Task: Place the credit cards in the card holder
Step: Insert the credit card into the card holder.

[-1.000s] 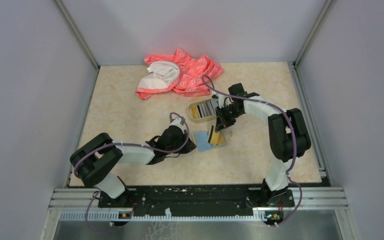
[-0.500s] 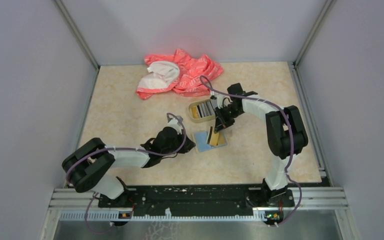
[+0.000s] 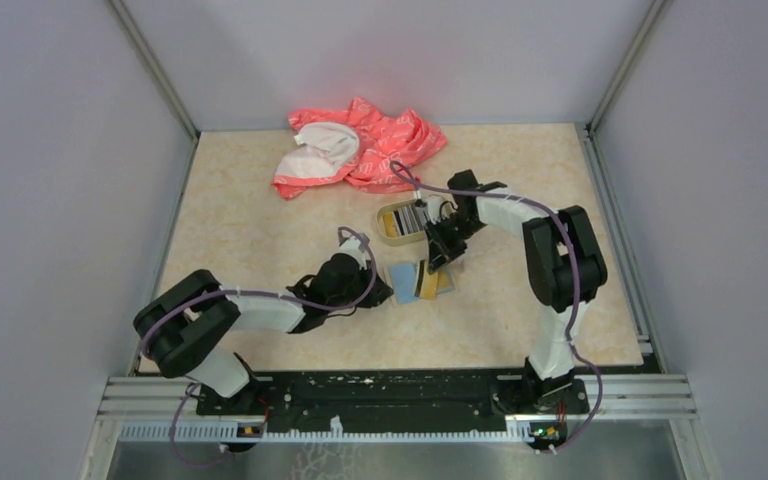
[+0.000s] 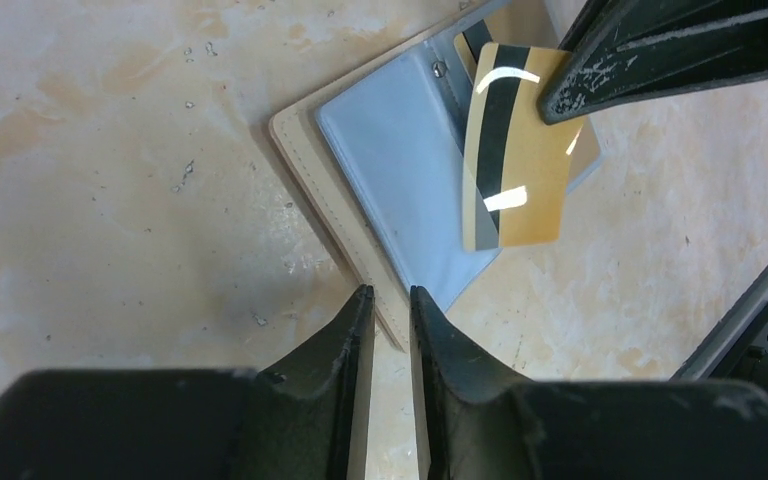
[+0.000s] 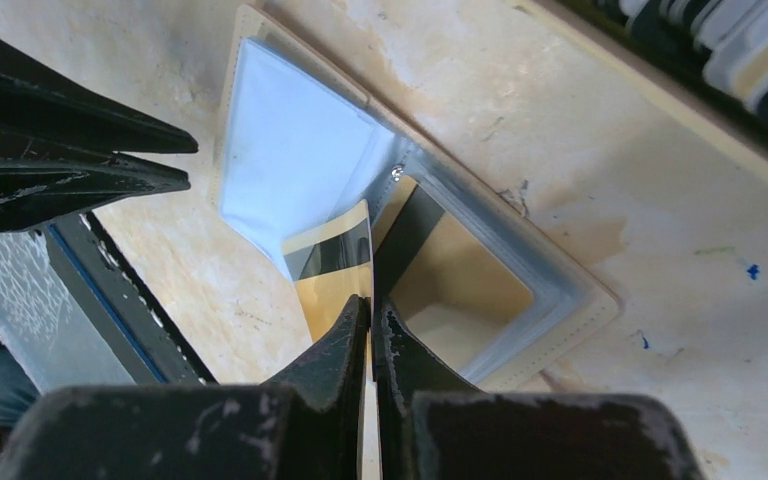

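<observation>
The card holder (image 4: 390,180) lies open and flat on the mottled beige surface (image 3: 250,220), near the middle and just on the near side of a tan tray (image 3: 384,226) with a raised rim. The holder's beige edge is stitched. Its left panel is glossy light-blue plastic, and its right one is tan under a clear sleeve.

The right tool (image 5: 372,312) is pinched tight on a gold credit card (image 4: 520,170), a thin shiny rectangle with a black stripe. The card is held tilted over the holder's spine; I cannot tell whether its lower edge touches the panel.

The left tool (image 4: 390,300) sits low at the holder's left corner. Its black fingers are parted by a narrow slit and the corner lies in that slit, with no clear squeeze on it.

More credit cards (image 3: 418,215) stand edge-on in the tray as black, white and grey stripes. A crumpled pink and white cloth (image 3: 360,148) lies at the far side.
</observation>
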Action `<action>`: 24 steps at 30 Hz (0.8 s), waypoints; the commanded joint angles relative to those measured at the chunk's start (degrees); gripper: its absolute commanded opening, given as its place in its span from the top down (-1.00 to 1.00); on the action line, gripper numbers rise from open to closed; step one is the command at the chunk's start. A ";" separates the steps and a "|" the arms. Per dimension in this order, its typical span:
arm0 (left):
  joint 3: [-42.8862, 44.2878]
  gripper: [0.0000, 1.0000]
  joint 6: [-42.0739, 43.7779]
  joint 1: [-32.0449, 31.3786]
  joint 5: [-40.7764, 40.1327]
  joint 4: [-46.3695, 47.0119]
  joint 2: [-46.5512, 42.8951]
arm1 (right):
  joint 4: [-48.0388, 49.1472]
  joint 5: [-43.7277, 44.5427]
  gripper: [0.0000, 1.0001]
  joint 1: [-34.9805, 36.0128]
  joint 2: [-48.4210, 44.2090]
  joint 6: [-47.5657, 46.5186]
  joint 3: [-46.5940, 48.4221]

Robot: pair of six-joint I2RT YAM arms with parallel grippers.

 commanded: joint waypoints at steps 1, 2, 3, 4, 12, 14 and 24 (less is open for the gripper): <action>2.65 0.48 0.43 -0.30 -0.04 -1.02 1.57 | -0.91 2.47 0.97 1.91 0.83 -2.82 2.23; 2.93 0.48 0.46 -0.30 0.01 -1.41 1.96 | -0.96 2.33 0.97 2.08 0.96 -2.96 2.30; 3.13 0.47 0.48 -0.30 0.16 -1.54 2.33 | -0.98 2.20 0.97 2.18 0.98 -3.05 2.43; 3.37 0.46 0.47 -0.30 0.23 -1.69 2.70 | -1.04 2.13 0.97 2.32 0.95 -3.24 2.47; 6.73 0.43 0.83 -0.30 0.58 -5.27 5.51 | -1.80 3.28 0.90 3.70 2.40 -4.06 4.32; 6.83 0.43 0.75 -0.25 0.66 -5.20 5.70 | -1.88 3.58 0.88 3.70 2.89 -3.96 4.92; 7.66 0.43 0.82 -0.21 0.02 -6.43 5.88 | -4.36 2.46 0.78 3.70 6.36 -4.48 8.60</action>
